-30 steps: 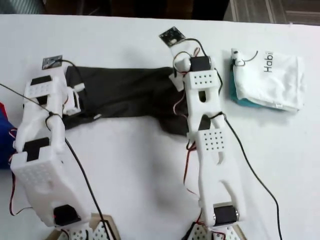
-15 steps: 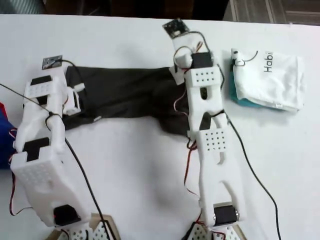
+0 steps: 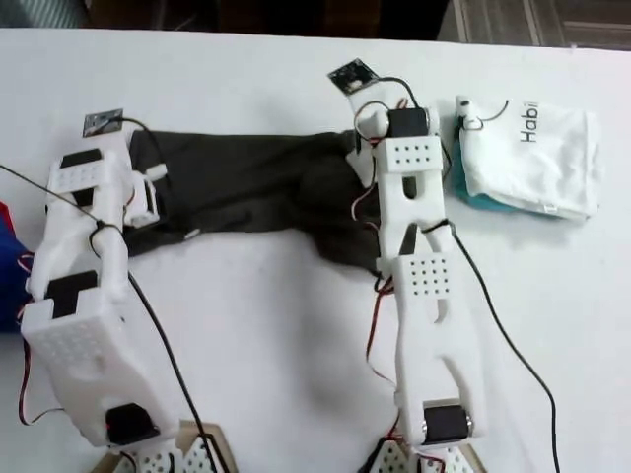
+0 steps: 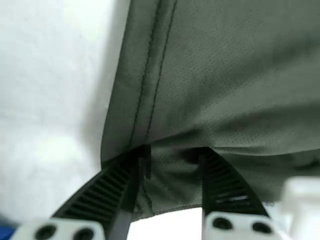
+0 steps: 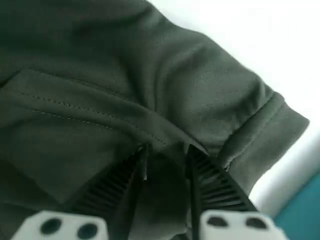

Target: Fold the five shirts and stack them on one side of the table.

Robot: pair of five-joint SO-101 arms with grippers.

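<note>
Right gripper (image 5: 166, 149) has shifted rightward, pinching the dark grey shirt (image 3: 246, 182) at upper centre of the frame, while left gripper (image 4: 172, 152) clamps its left hem.

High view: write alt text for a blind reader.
A dark shirt lies spread across a white table, a white robot arm over each end. Beside the right arm, a folded white shirt rests on a teal one.

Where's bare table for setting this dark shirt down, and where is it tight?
Widest bare table lies between the left arm and right arm, nearer than the dark shirt. A bare strip runs beyond the shirt. Tight: between the right arm and the white shirt stacked on a teal cloth.
</note>
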